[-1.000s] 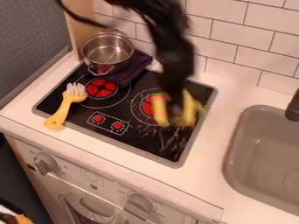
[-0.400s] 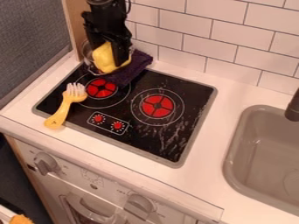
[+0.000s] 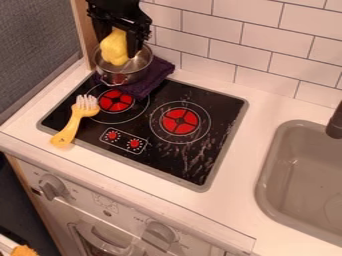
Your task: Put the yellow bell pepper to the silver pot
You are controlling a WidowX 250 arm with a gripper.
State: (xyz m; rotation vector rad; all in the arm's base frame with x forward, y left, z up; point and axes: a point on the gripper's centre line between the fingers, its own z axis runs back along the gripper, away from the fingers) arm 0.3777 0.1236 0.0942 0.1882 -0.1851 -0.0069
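My gripper (image 3: 122, 42) is at the upper left, above the silver pot, shut on the yellow bell pepper. The yellow bell pepper (image 3: 115, 47) hangs between its fingers, over the left part of the pot's opening, and hides some of the far rim. Below it, the silver pot (image 3: 121, 78) stands upright at the back left of the stove, beside a dark purple cloth. Whether the pepper touches the pot, I cannot tell.
A yellow brush (image 3: 70, 124) lies along the stove's left edge. The purple cloth (image 3: 150, 79) lies right of the pot and partly under it. Tiled wall (image 3: 259, 42) rises behind, and a grey sink (image 3: 300, 172) is at the right.
From over the right burner, my gripper has carried the pepper left to the pot. Since the later of the earlier frames, both have shifted slightly up and left in view, uncovering the pot's front.
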